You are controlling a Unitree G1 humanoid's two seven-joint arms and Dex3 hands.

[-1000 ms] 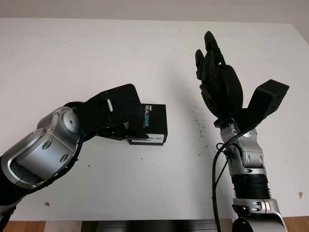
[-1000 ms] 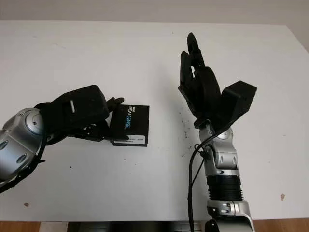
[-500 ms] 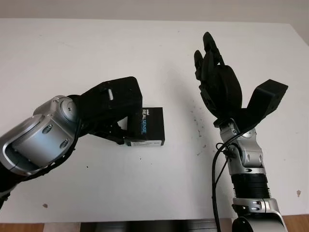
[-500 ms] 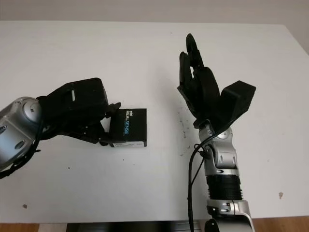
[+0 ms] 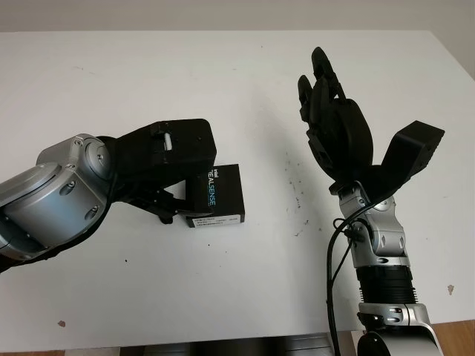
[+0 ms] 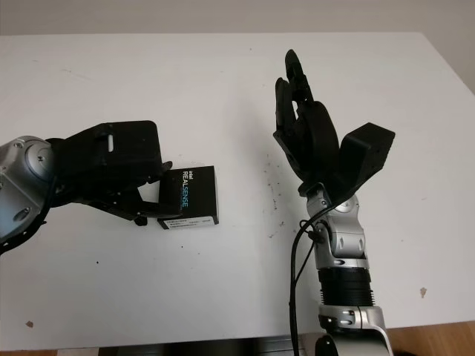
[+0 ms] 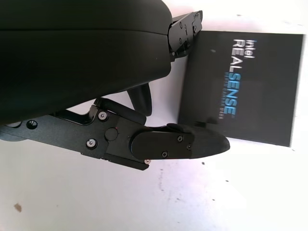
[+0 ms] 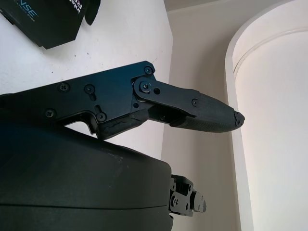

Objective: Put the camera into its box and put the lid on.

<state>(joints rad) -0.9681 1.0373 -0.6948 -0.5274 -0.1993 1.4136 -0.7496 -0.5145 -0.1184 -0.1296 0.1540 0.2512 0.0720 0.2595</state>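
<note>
Two stereo head views give the overall layout. In the left eye view, the closed black rectangular cardboard box printed "REALSENSE" (image 5: 216, 196) lies flat on the white table (image 5: 148, 81), left of frame centre. The left hand (image 5: 167, 178) sits against the box's left side, with fingers reaching along its lower left edge. Compared with one second ago, box and hand have both shifted toward the left and slightly down in the frame, but the camera's view has shifted and the box stays in place on the table. The right hand (image 5: 334, 122) is raised at the right of centre, open, holding nothing, unchanged from one second ago.

The right eye view confirms the same layout: lid on, no camera visible outside the box.

In the left wrist view, one finger (image 7: 183, 144) lies along the box's edge and another nears its corner. Whether the fingers clamp the box or merely touch it cannot be determined.

In the right wrist view, the box appears at the upper left corner, well apart from the hand.

Judgement: the packing seems complete; letting go of the box and withdrawing the left hand is the remaining activity.
</note>
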